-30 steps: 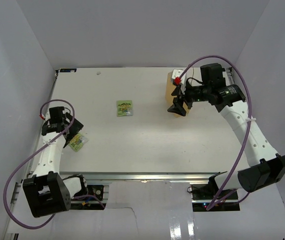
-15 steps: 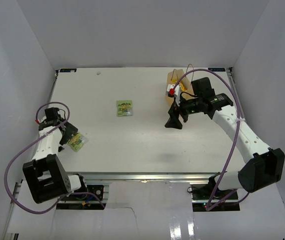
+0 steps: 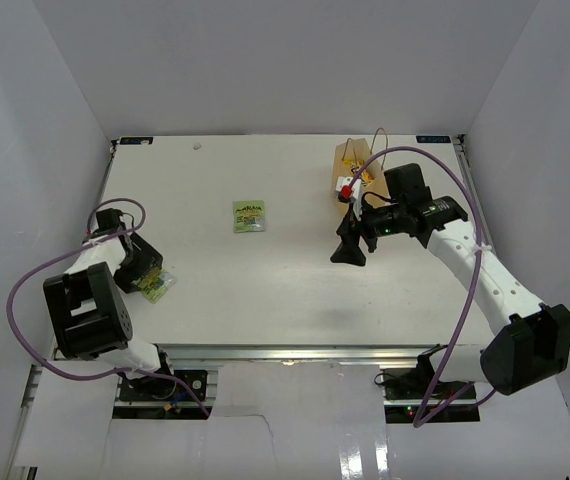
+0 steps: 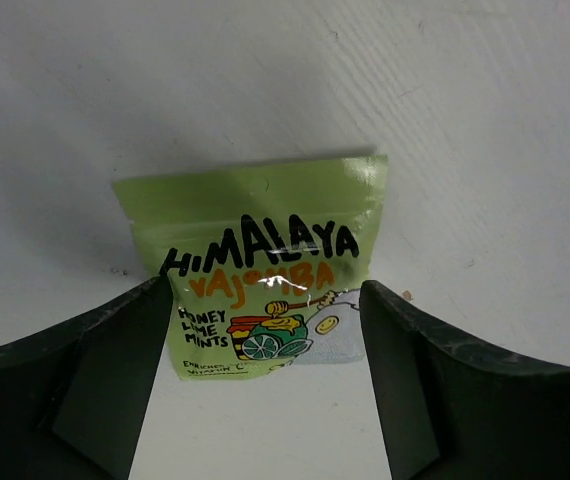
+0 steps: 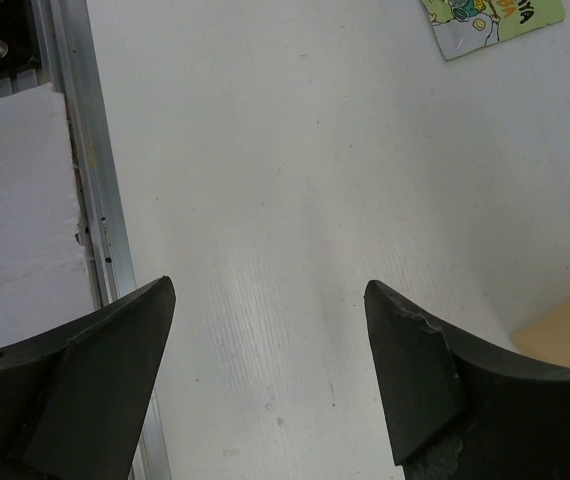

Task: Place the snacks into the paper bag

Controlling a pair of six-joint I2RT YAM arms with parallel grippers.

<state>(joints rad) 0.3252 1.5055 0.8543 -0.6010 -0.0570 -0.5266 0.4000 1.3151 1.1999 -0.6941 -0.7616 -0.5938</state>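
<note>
The left tool (image 4: pixel 265 300) sits low over the table (image 3: pixel 285 300) at about 8 o'clock on its surface, close to the left edge. Its jaws are apart, one on each side of a small green pouch (image 4: pixel 265 225) printed with "Himalaya" and "honey lime mints". The pouch lies flat and uncrumpled on the table. Its lower half is between the two fingers (image 4: pixel 85 390), whose inner faces stand right at its side edges. I cannot tell whether they press on it.

A second green pouch (image 3: pixel 250 216) lies flat near the middle of the table, a little toward 11 o'clock, well apart from both arms.

The paper bag (image 3: pixel 350 160) stands at about 1 o'clock on the table, near the far edge.

The right tool (image 3: pixel 348 250) hangs just off the bag's 6 o'clock side, pointing down at bare table. Its jaws are apart with nothing between them. In the right wrist view a corner of the second pouch shows at 1 o'clock and a tan corner of the bag at 4 o'clock. A metal rail (image 5: pixel 90 200) runs along the table edge at 9 o'clock.
</note>
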